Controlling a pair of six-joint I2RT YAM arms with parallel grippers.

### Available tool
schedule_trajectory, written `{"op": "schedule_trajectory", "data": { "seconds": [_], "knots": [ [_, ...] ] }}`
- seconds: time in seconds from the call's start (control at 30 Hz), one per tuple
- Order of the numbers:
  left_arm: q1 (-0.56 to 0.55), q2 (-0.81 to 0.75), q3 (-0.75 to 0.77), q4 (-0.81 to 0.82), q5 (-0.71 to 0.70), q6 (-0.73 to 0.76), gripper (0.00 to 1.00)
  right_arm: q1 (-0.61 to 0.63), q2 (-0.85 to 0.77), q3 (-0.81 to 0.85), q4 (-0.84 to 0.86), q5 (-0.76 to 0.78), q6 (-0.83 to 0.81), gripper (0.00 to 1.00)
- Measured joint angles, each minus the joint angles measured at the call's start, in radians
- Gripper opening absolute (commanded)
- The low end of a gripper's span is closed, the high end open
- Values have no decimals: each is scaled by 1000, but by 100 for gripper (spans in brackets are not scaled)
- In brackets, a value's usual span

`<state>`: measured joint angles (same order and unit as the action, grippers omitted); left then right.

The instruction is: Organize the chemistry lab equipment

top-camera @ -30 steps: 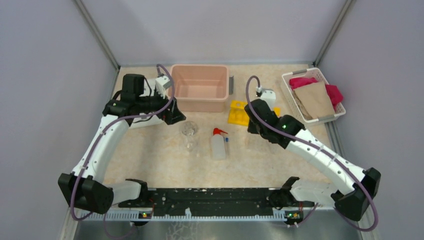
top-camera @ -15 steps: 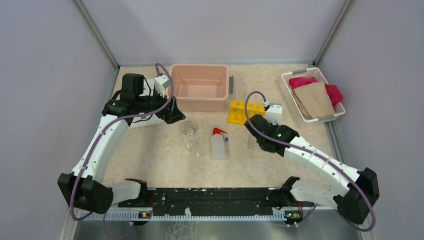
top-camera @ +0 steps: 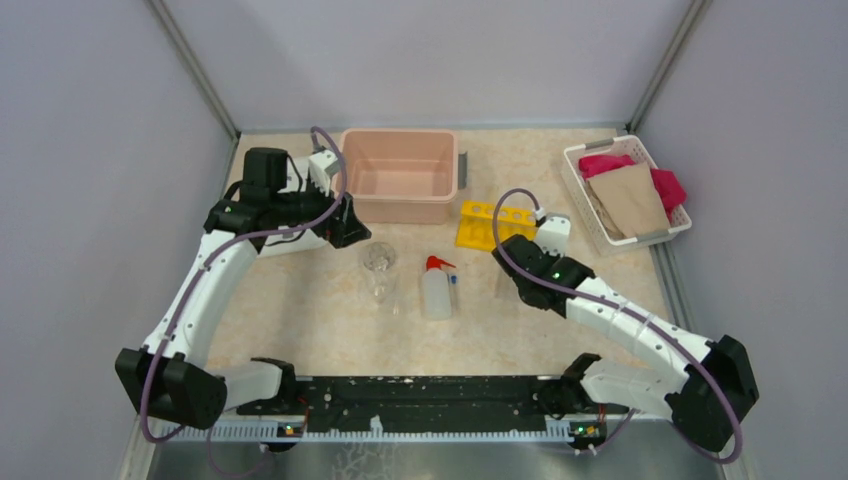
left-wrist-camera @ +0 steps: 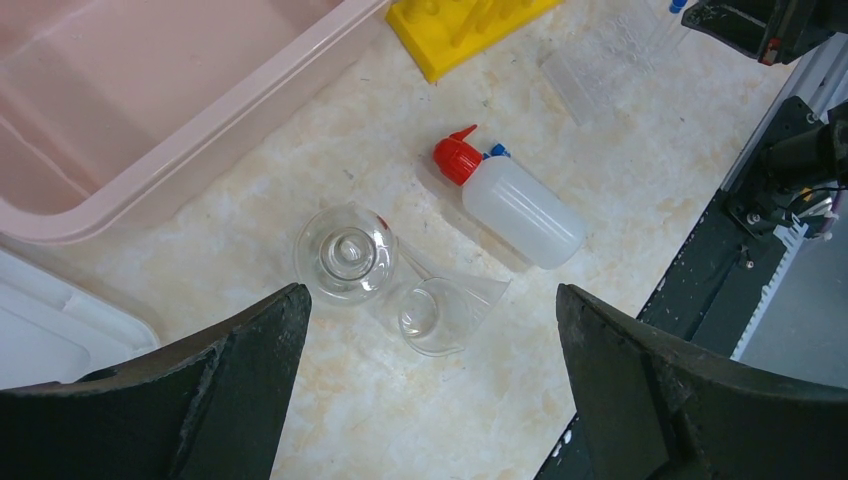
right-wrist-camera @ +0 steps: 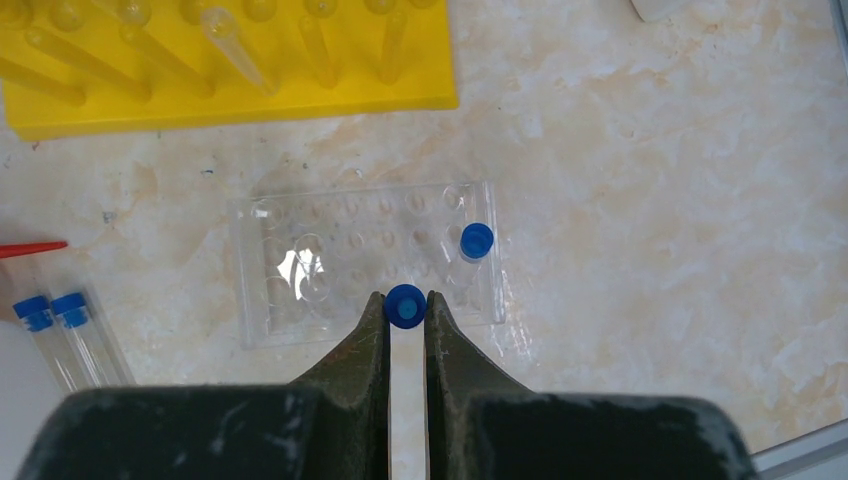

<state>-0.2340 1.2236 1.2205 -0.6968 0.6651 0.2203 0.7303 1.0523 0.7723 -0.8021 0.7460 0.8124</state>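
beige tabletop (right-wrist-camera: 650, 200) beneath low right pincer (right-wrist-camera: 405, 300), tight around blue-capped tube (right-wrist-camera: 405, 307)

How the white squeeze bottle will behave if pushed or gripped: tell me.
The squeeze bottle lies on its side and is round-bodied, so a sideways push would probably roll it, perhaps curving toward its narrower red cap. Its milky plastic wall looks thin, so it likely dents under a tight grip and is probably light.
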Motion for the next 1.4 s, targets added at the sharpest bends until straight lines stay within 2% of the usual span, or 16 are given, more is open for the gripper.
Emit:
{"op": "schedule_trajectory", "data": {
  "seconds": [1.4],
  "knots": [
    [0, -12, 0, 10, 0, 0, 99, -40, -43, -145, 220, 26, -8, 0]
  ]
}}
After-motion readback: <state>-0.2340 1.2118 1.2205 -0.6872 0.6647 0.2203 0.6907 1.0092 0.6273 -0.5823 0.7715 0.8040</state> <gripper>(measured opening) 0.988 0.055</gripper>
